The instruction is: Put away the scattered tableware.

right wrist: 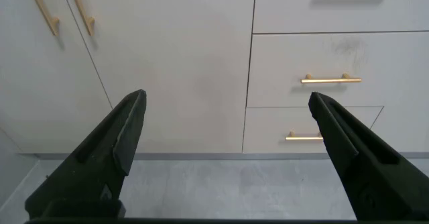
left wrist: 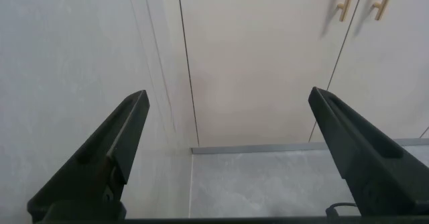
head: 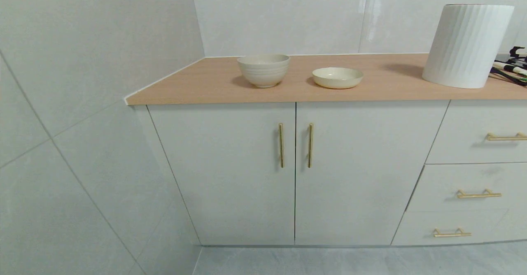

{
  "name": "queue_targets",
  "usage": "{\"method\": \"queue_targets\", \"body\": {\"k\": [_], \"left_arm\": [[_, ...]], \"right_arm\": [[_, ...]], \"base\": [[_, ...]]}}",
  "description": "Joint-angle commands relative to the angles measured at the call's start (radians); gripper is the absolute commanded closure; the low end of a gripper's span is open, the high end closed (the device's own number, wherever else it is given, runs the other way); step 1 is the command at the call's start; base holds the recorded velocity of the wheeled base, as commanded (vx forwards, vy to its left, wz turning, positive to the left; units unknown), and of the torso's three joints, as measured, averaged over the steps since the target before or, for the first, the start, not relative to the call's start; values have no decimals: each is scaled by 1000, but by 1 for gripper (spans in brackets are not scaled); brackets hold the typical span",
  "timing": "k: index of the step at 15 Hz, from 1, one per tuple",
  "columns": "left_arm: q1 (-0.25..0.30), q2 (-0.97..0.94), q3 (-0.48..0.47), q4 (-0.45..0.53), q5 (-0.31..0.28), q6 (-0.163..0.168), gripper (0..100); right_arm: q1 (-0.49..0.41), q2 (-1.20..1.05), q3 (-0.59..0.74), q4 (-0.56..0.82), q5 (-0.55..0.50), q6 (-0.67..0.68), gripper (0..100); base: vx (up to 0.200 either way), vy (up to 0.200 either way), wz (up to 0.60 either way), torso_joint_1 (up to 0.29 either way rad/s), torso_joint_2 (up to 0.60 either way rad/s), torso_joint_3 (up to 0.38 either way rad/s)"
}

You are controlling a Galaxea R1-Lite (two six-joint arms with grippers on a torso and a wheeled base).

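A ribbed beige bowl (head: 263,70) stands on the wooden countertop (head: 206,85) near its left end. Just right of it sits a shallow cream dish (head: 337,77). Below them the cabinet's two doors (head: 230,172) are closed, with gold handles (head: 281,145) at the centre seam. My left gripper (left wrist: 228,106) hangs open low in front of the left door (left wrist: 261,56), near the floor. My right gripper (right wrist: 228,106) is open too, low before the right door (right wrist: 174,63) and the drawers (right wrist: 335,70). Nothing is between either pair of fingers.
A tall white fluted container (head: 467,45) stands on the counter at the right, with dark utensils (head: 512,69) beside it. Three drawers (head: 477,135) with gold pulls fill the right of the cabinet. A tiled wall (head: 82,102) closes off the left side.
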Motion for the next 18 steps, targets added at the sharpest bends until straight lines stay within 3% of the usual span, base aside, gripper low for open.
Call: {"method": "queue_targets", "body": {"k": [1,9,10,11,14,17,18], "left_arm": [[0,0,0,1,0,-1,0],[0,0,0,1,0,-1,0],[0,0,0,1,0,1,0],[0,0,0,1,0,1,0],[0,0,0,1,0,-1,0],[0,0,0,1,0,1,0],[0,0,0,1,0,1,0]], "right_arm": [[0,1,0,0,1,-1,0],[2,1,0,-2,3,-37,0],[2,1,-25,-20,6,-31,0],[11,38,-156,-29,21,19,0],[80,286,-316,40,170,45,0],[183,840,-457,-15,363,45,0],[236,990,-508,-71,376,45,0]], "base": [[0,0,0,0,0,0],[0,0,0,0,0,0],[0,0,0,0,0,0],[0,0,0,0,0,0],[0,0,0,0,0,0],[0,0,0,0,0,0],[0,0,0,0,0,0]]}}
